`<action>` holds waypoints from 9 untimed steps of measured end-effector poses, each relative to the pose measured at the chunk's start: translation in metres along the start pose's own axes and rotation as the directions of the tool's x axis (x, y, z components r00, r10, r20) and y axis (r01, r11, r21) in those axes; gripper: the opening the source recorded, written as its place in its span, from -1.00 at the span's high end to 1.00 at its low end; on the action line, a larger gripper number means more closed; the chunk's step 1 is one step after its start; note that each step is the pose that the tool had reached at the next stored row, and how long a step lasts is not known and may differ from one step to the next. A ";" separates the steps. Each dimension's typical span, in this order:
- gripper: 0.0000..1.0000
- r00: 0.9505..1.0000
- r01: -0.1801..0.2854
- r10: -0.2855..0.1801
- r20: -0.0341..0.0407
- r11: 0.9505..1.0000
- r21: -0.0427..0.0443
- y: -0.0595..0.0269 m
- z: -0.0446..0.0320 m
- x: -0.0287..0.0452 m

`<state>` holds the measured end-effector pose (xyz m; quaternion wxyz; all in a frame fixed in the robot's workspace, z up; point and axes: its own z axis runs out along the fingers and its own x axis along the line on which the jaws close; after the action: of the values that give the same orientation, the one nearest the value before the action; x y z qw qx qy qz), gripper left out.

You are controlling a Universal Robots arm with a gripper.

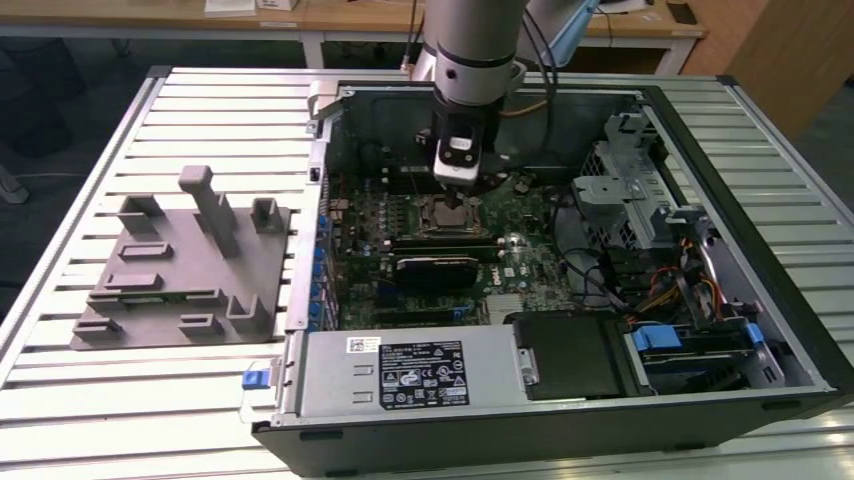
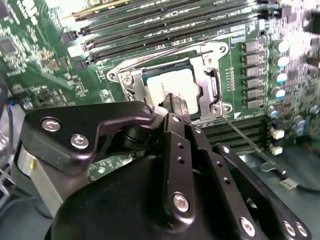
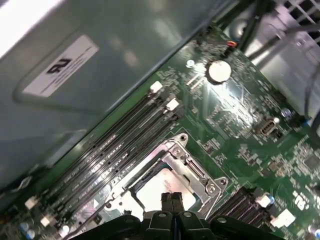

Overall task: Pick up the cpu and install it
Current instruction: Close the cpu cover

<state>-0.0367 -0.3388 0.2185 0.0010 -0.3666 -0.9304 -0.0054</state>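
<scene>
Arm was down inside the open black-and-silver computer case (image 1: 310, 130), and the black two-fingered gripper (image 1: 453, 207) hung right over the socket on the green motherboard (image 1: 534, 270). In both wrist views I had the small square cpu with the pale silver-grey top (image 2: 172, 82) lying flat inside the silver metal socket frame (image 2: 214, 89), level as far as I could tell, not tilted. The gripper's fingertips (image 3: 166, 199) were pressed together with nothing between them, their ends at or just above the chip's top; I couldn't say for certain that they touched. So I judged the pick and the carry done and the cpu placed in its seat. A thin metal lever (image 2: 245, 141) stood out from the socket's side, which I read as unlatched, so the clamping looked undone. The grey plastic fixture block (image 1: 174, 275) sat well apart, outside the case on the slatted table (image 1: 80, 400).
</scene>
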 end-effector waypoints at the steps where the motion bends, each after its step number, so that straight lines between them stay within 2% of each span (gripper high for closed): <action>1: 0.79 1.000 0.018 -0.018 0.000 1.000 0.000 0.0000 0.0002 0.0000; 5: 0.79 0.996 0.091 -0.091 -0.001 0.996 0.001 0.0000 0.0008 0.0000; 9: 0.79 0.986 0.165 -0.165 -0.001 0.986 0.002 0.0000 0.0016 0.0000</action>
<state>-0.0367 -0.3388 0.2169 0.0013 -0.2882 -0.9576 -0.0047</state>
